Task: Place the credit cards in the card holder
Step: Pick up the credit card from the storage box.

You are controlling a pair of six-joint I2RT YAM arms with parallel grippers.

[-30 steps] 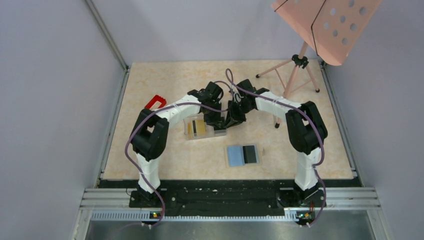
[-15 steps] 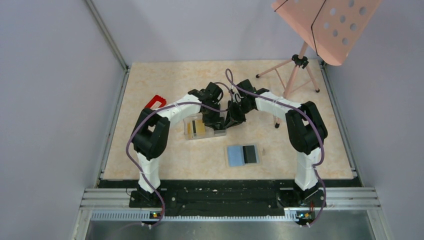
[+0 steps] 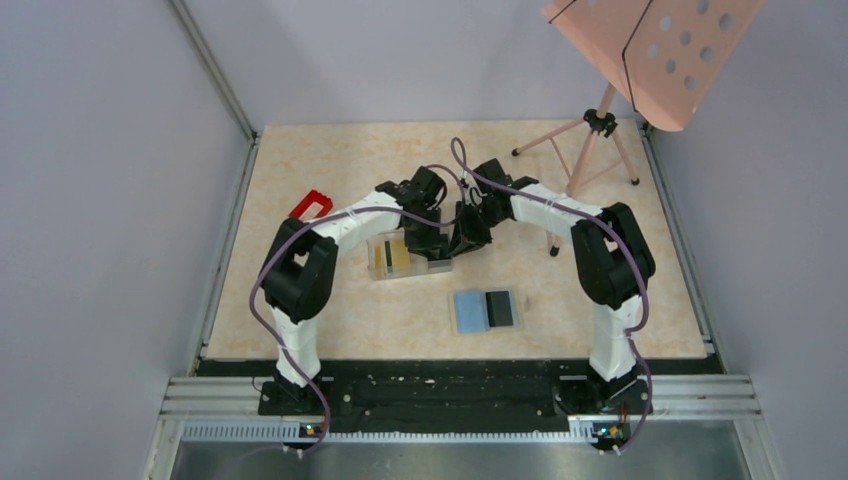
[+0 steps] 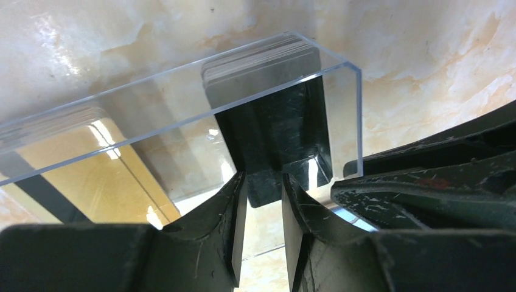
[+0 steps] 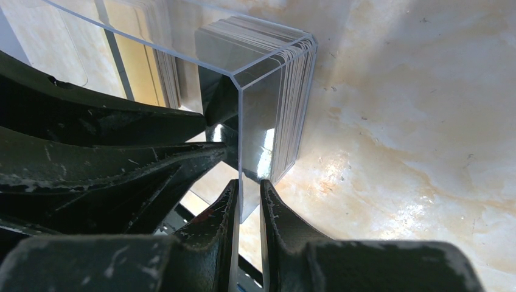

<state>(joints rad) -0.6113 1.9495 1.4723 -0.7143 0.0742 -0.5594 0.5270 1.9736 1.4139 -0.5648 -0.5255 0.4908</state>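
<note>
Both grippers at the clear box, worktop centre.
The right gripper clamps 1 box wall; the left gripper has jaws slightly apart inside, over black credit cards. The card holder lies open toward the near edge.

Clear glossy plastic box with bright, hard edges, smooth gold credit cards catching glare, grey-black card stack with a satin sheen, polished marble-look surface, left pincer in scuffed matt black plastic.

Gold credit cards (black-striped), clear box.
</note>
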